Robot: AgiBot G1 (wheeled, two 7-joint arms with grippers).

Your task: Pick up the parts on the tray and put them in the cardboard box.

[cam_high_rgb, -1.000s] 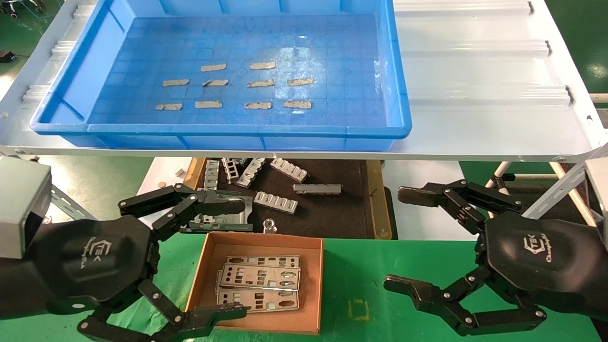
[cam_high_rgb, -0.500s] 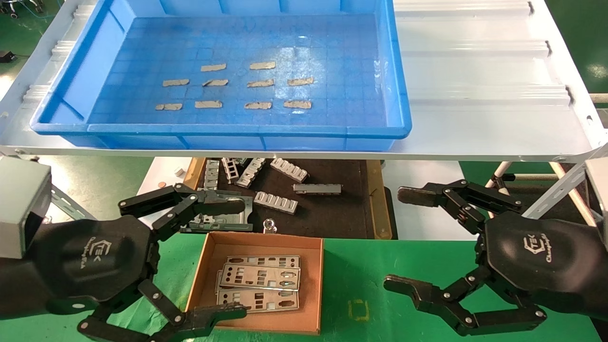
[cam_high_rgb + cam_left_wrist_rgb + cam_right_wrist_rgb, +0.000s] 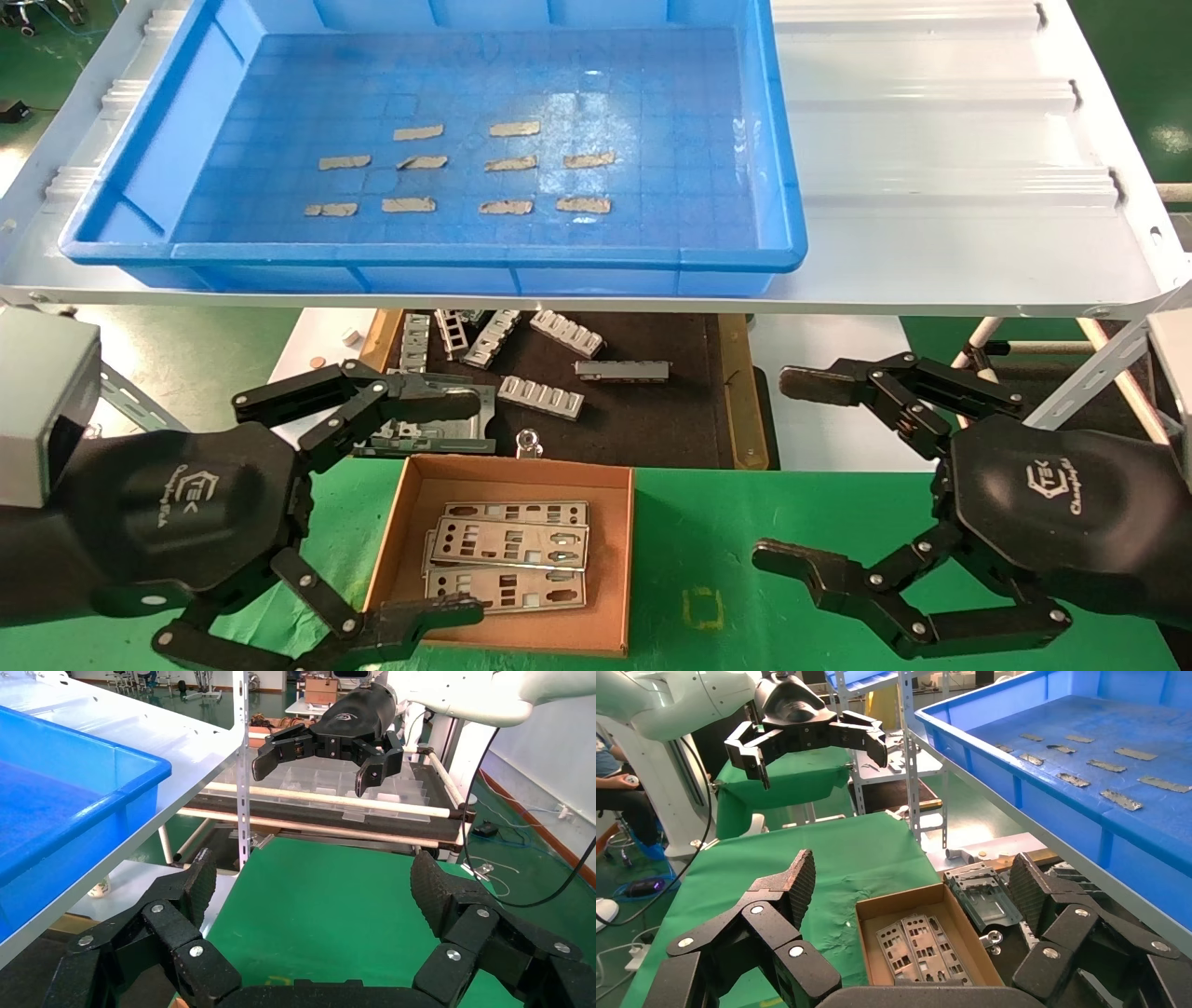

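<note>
The blue tray [image 3: 782,186] on the white shelf holds only tan tape strips [image 3: 507,207]; no plates lie in it. Three silver punched plates [image 3: 510,550] lie stacked in the brown cardboard box [image 3: 405,494] on the green table, and show in the right wrist view [image 3: 919,948] too. My left gripper [image 3: 466,508] is open and empty, just left of the box with its fingers reaching over the box's left side. My right gripper [image 3: 787,471] is open and empty to the right of the box. In the left wrist view my left gripper [image 3: 314,885] frames bare green cloth.
A dark wooden-edged tray [image 3: 652,410] with ribbed grey brackets [image 3: 540,396] sits behind the box, under the shelf [image 3: 931,140]. A metal frame piece [image 3: 438,433] lies under my left gripper's upper finger. Shelf legs [image 3: 1099,363] stand at the right.
</note>
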